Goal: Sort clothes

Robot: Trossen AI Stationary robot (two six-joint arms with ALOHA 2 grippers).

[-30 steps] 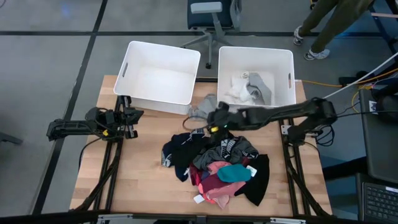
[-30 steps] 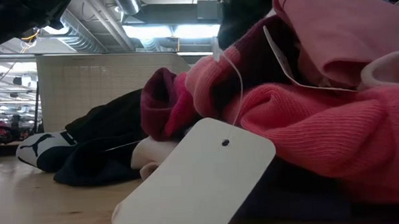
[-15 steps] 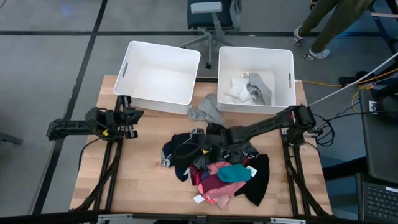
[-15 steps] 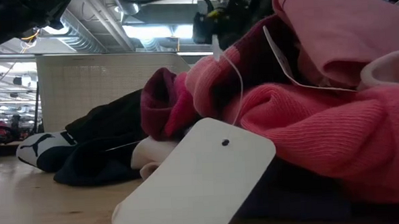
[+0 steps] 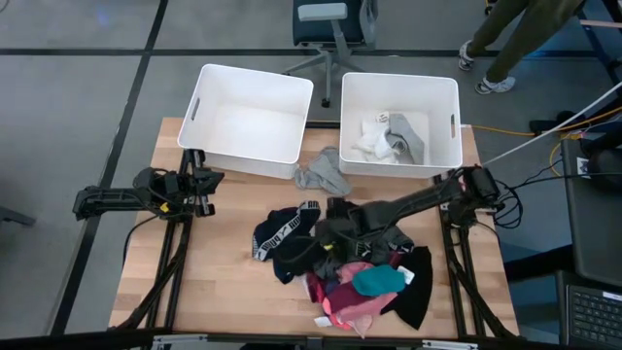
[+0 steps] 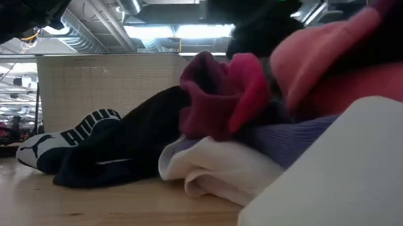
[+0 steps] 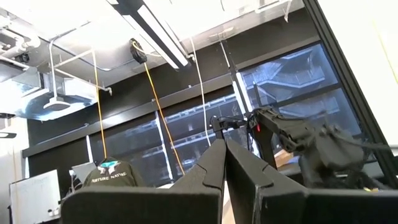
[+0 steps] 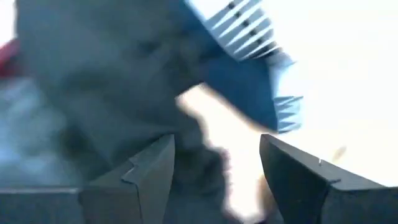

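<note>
The clothes (image 5: 350, 262) lie in a heap on the wooden table: black, pink, maroon, teal and white pieces. A black piece with a white lettered band (image 5: 282, 233) spreads at the heap's left, and also shows in the low view (image 6: 86, 135). A grey garment (image 5: 324, 175) lies flat on the table beside the bins. My right gripper (image 5: 330, 233) is open and down in the heap's far middle; its wrist view (image 8: 214, 149) shows dark cloth between the fingers. My left gripper (image 5: 207, 182) is shut and empty at the table's left, clear of the clothes. My right gripper stands with its open fingers (image 8: 149, 174) in the dark cloth (image 8: 93, 93) at the heap's far middle, slanting down from the table's right. The blur and the gripper's own body hide which garment the fingers meet. The heap rests on the table.
Two white bins stand at the table's far edge: the left one (image 5: 199, 107) shows nothing inside, the right one (image 5: 449, 122) holds white and grey garments (image 5: 389, 136). A white tag (image 6: 340, 168) lies close before the low camera. A person's legs (image 5: 505, 39) show beyond the table.
My right gripper has gone from beside the grey garment toward the table's near edge and down into the heap. The heap has slid toward the near edge, its tag coming close to the low camera. The black banded piece has spread out at the left.
</note>
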